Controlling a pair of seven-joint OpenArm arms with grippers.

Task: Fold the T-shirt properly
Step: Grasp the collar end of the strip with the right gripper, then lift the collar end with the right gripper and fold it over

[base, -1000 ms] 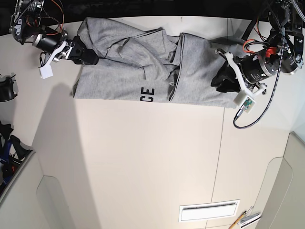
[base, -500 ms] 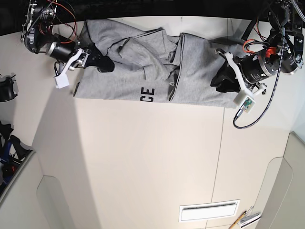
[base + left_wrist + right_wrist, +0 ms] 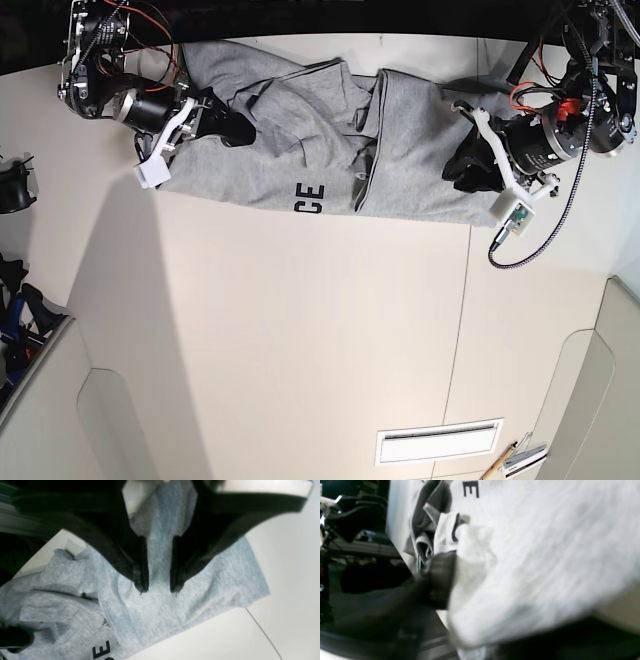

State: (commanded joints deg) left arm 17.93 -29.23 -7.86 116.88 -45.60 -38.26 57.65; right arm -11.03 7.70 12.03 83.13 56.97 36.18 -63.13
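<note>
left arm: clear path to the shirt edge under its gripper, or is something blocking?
Probably yes. The left gripper sits open right over the T-shirt, its fingers just above or on flat grey cloth. Nothing lies between them and the fabric; the right gripper works the far end.

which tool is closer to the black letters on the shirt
Right. The right tool sits on the T-shirt just beside the black letters; the left tool is farther off, at the opposite end.
</note>
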